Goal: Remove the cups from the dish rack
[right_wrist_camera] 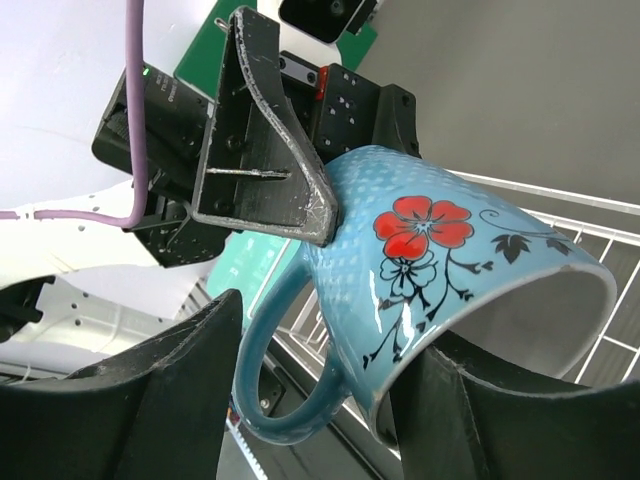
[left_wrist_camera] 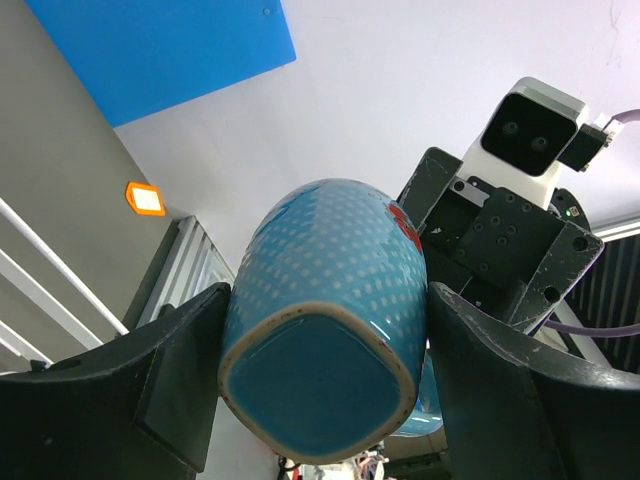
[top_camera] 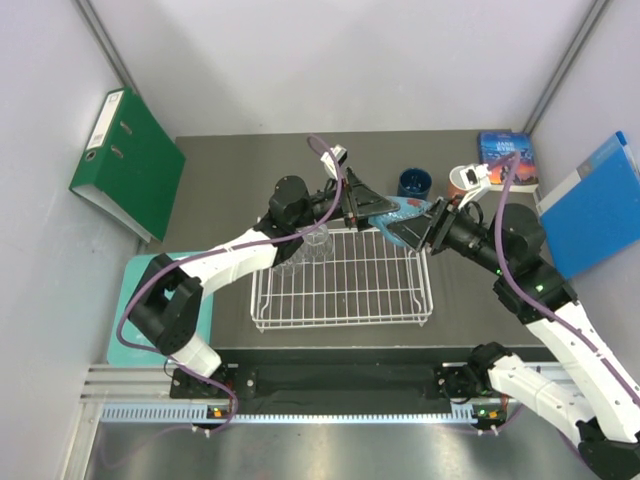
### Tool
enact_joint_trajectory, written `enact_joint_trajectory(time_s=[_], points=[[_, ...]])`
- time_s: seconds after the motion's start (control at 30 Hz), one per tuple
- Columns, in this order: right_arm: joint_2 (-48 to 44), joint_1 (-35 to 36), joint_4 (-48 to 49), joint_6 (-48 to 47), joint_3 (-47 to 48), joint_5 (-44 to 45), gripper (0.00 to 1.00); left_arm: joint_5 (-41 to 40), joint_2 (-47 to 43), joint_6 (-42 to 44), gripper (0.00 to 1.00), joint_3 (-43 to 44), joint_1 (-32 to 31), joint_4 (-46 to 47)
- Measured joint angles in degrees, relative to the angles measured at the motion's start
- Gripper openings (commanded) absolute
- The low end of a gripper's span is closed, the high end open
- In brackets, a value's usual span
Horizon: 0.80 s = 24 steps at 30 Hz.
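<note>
The light blue mug (top_camera: 398, 211), with a red flower on its side (right_wrist_camera: 450, 260), hangs on its side above the far edge of the dish rack (top_camera: 340, 290). My left gripper (left_wrist_camera: 325, 370) is shut on the mug's body near its base (left_wrist_camera: 330, 290). My right gripper (right_wrist_camera: 330, 370) stands open around the handle and rim, with a gap between one finger and the handle. Two clear tumblers (top_camera: 312, 245) stand in the rack's far left corner. A dark blue mug (top_camera: 414, 183) and a salmon-pink mug (top_camera: 459, 186) sit on the table behind the rack.
A green binder (top_camera: 125, 160) leans at the back left and a blue binder (top_camera: 595, 205) at the right. A book (top_camera: 508, 155) lies at the back right. A teal mat (top_camera: 150, 300) lies left of the rack.
</note>
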Motion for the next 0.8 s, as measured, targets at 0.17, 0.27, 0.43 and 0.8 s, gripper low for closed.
enact_joint_trajectory(time_s=[0.17, 0.27, 0.43, 0.8], points=[[-1.09, -0.42, 0.09, 0.00, 0.00, 0.48, 0.50, -0.92, -1.16, -0.28, 0.00, -0.92, 0.00, -0.13], [-1.70, -0.66, 0.26, 0.07, 0.00, 1.09, 0.47, -1.33, -2.49, -0.28, 0.00, -2.10, 0.02, -0.24], [-2.14, -1.29, 0.26, 0.09, 0.04, 1.73, 0.31, -1.51, -4.90, -0.39, 0.00, -4.28, 0.35, -0.59], [0.24, -2.21, 5.70, 4.52, -0.13, -5.01, 0.27, -1.25, -8.28, -0.85, 0.00, -6.45, 1.38, 0.55]])
